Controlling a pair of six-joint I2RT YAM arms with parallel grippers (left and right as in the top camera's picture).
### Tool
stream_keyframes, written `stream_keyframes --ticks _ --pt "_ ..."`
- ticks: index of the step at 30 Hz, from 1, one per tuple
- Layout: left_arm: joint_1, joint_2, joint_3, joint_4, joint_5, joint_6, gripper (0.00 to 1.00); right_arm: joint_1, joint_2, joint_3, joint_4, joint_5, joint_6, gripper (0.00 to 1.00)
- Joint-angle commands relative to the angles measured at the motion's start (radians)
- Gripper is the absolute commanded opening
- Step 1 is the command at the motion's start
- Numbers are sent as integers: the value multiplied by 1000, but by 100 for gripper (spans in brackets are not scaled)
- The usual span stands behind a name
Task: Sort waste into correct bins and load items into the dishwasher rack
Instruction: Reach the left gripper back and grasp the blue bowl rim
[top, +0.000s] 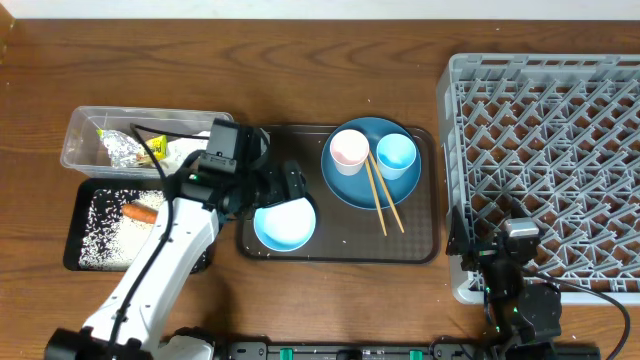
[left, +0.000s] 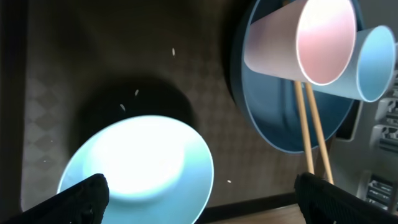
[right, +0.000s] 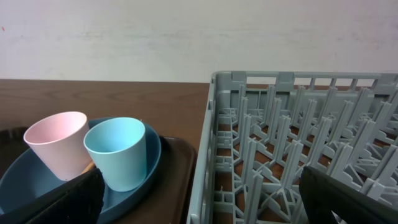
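Since your left fingers (left: 84, 199) gape empty over the bowl (left: 140, 171), closing off-centre could skid it into the blue plate (left: 277, 121).

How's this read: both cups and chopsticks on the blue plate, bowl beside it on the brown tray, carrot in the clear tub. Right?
One slip: the carrot lies in the black tray among rice, not the clear tub; the overhead view shows it. The rest stands: pink cup, blue cup and chopsticks on the blue plate, bowl beside it on the brown tray.
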Motion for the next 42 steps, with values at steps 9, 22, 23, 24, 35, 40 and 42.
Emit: stream_keyframes --ticks 9,22,23,24,35,40,42 --pt "-54 3 13 18 9 117 98 -16 -5 -1 -5 -3 -12 99" --pt "-54 3 13 5 9 117 89 -16 -5 -1 -5 -3 -12 99" --pt "-54 3 13 6 9 117 84 -16 -5 -1 -5 -3 -12 99" --pt "-54 3 13 6 8 117 80 -16 -5 -1 -5 -3 -12 99" --pt "-58 3 13 -5 -35 117 9 -16 -5 -1 -5 -3 -12 99" --pt "-59 2 13 -6 -78 117 6 -16 -5 -1 -5 -3 -12 99" --pt "-59 1 13 -6 -78 117 6 -16 -5 -1 -5 -3 -12 99"
